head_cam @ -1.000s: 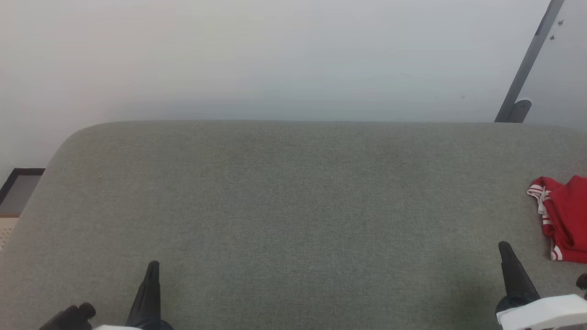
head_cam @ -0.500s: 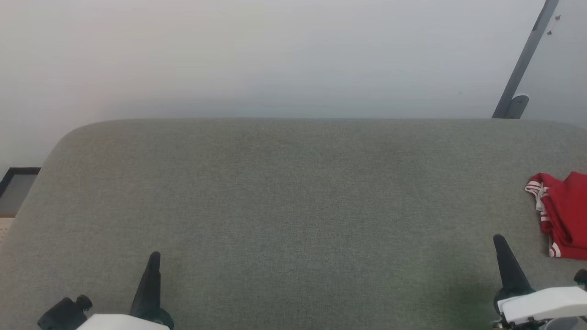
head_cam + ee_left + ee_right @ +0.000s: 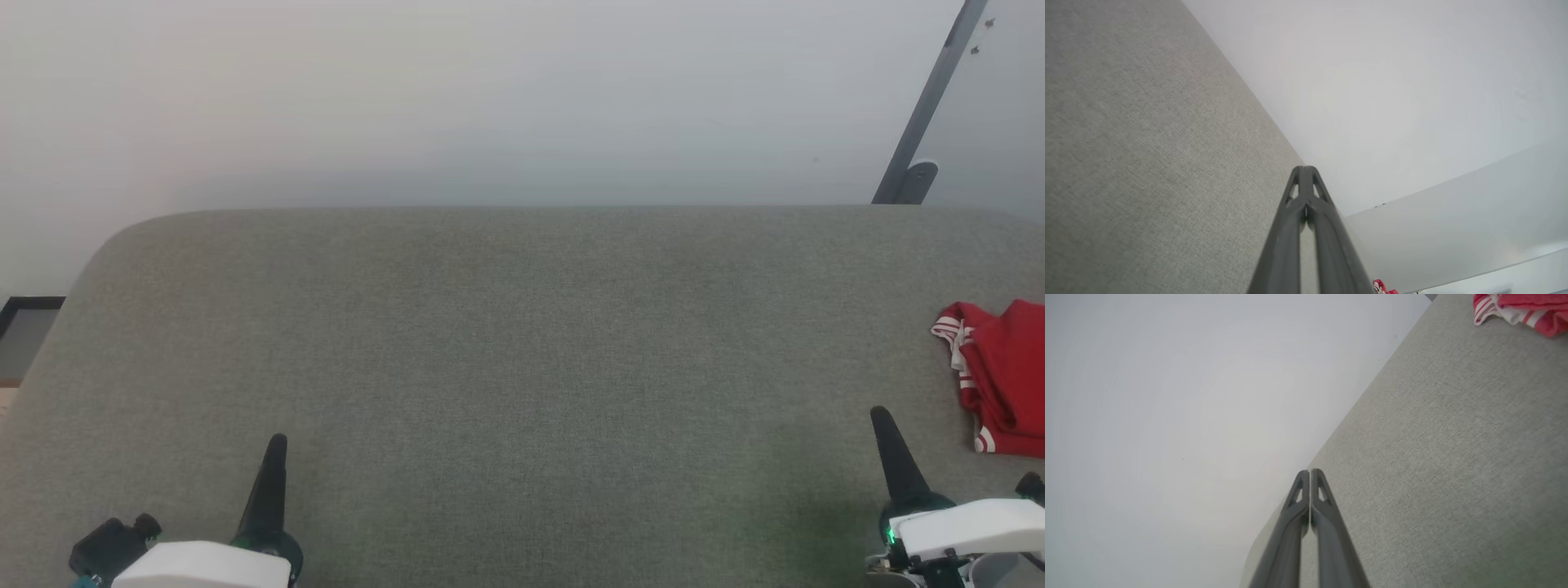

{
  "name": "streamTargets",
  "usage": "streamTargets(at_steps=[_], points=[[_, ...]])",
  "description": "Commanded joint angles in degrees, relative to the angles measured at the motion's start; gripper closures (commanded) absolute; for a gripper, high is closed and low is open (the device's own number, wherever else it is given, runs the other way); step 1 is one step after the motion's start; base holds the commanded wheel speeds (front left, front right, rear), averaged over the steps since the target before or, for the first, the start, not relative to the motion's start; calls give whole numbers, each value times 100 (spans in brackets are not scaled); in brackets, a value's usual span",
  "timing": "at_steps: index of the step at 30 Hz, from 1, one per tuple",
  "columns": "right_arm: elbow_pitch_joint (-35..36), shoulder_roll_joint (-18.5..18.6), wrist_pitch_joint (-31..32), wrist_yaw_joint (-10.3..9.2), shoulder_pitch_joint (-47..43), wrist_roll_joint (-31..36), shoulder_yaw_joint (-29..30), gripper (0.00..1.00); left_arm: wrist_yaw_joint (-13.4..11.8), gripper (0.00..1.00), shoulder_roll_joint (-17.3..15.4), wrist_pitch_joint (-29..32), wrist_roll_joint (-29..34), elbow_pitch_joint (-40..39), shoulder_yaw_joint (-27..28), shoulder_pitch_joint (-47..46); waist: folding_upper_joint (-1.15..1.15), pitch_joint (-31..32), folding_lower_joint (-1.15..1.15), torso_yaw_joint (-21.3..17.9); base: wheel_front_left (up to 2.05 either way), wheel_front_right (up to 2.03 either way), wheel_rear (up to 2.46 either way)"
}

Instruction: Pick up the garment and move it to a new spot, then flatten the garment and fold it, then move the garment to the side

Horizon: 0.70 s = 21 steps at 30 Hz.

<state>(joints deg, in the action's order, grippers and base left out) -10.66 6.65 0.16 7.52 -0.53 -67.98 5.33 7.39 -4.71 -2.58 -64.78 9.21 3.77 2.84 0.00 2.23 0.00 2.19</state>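
The garment [image 3: 1004,380], red with red-and-white striped trim, lies bunched at the right edge of the grey fabric surface [image 3: 522,367], partly cut off by the frame. It also shows as a red heap [image 3: 1523,310] at the top right of the right wrist view and as a red speck [image 3: 1382,287] low in the left wrist view. My right gripper [image 3: 880,416] stands shut and empty just left of the garment, apart from it. My left gripper [image 3: 277,445] is shut and empty at the lower left, far from the garment. Both pairs of fingers [image 3: 1304,171] [image 3: 1310,473] are pressed together.
A pale wall runs behind the surface. A dark slanted bar [image 3: 931,106] with a rounded foot leans at the back right. A dark-framed panel [image 3: 24,335] sits on the floor off the left edge. The surface has rounded far corners.
The camera has tilted, so the whole picture has shifted up and slightly left. More of both white forearms shows at the bottom. The garment lies as before.
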Motion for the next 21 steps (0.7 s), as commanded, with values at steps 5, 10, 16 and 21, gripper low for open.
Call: streamTargets(at_steps=[5, 10, 16, 21], points=[[7, -36, 96, -2, 187, -303, 21, 100, 10, 100, 9, 97, -354, 12, 33, -241, 0, -19, 0, -17, 0, 0, 0], [-31, -70, 154, -1, 256, -531, 34, 100, 10, 100, 17, 172, -625, 61, 45, -312, 0, -38, 0, -34, 0, 0, 0], [-78, -116, 219, -2, 313, -795, 47, 100, 11, 100, 28, 259, -949, 116, 61, -407, 0, -61, 0, -55, 0, 0, 0], [-113, -155, 275, -2, 371, -999, 58, 100, 12, 100, 36, 332, -1180, 162, 75, -481, 0, -79, 0, -72, 0, 0, 0]])
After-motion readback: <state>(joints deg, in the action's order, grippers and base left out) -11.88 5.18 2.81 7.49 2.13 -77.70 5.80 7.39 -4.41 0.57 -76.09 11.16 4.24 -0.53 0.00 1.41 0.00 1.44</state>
